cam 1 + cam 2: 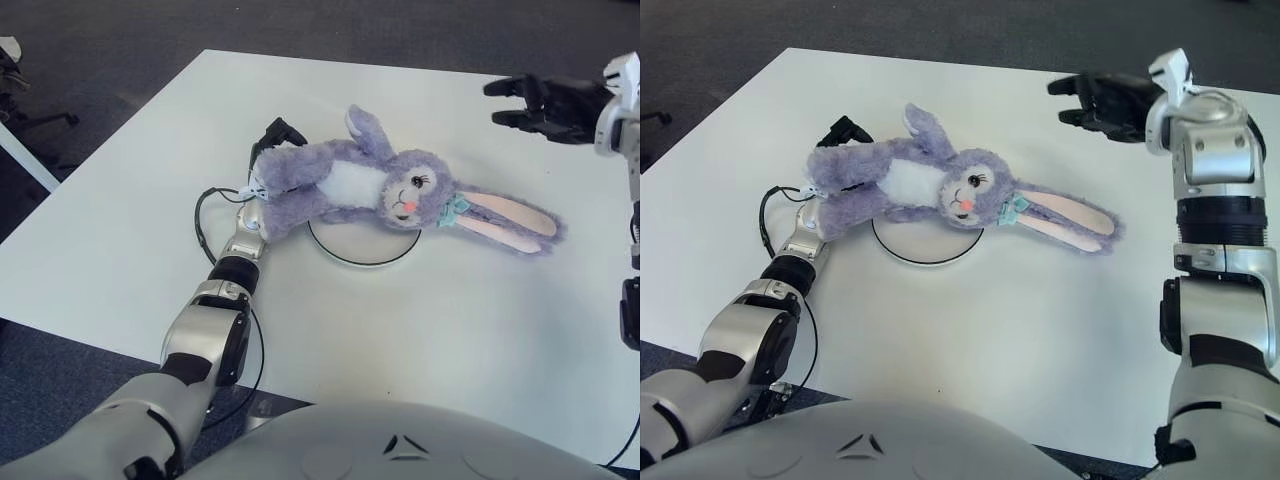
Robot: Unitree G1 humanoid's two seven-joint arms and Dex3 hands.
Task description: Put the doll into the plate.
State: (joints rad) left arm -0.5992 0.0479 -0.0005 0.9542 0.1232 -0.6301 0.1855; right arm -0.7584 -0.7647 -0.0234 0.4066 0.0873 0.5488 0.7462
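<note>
Left eye view: the purple rabbit doll (365,185) lies on its back across the white plate (362,247) on the white table (130,220). Its head and belly cover the plate's far half, while its long pink-lined ears (505,222) trail off toward the right onto the table. The left hand (268,150) sits at the doll's leg end, left of the plate, mostly hidden beneath the plush; its fingers stick out past the legs on the far side. The right hand (545,103) hovers apart near the table's far right edge, fingers loosely spread, holding nothing.
</note>
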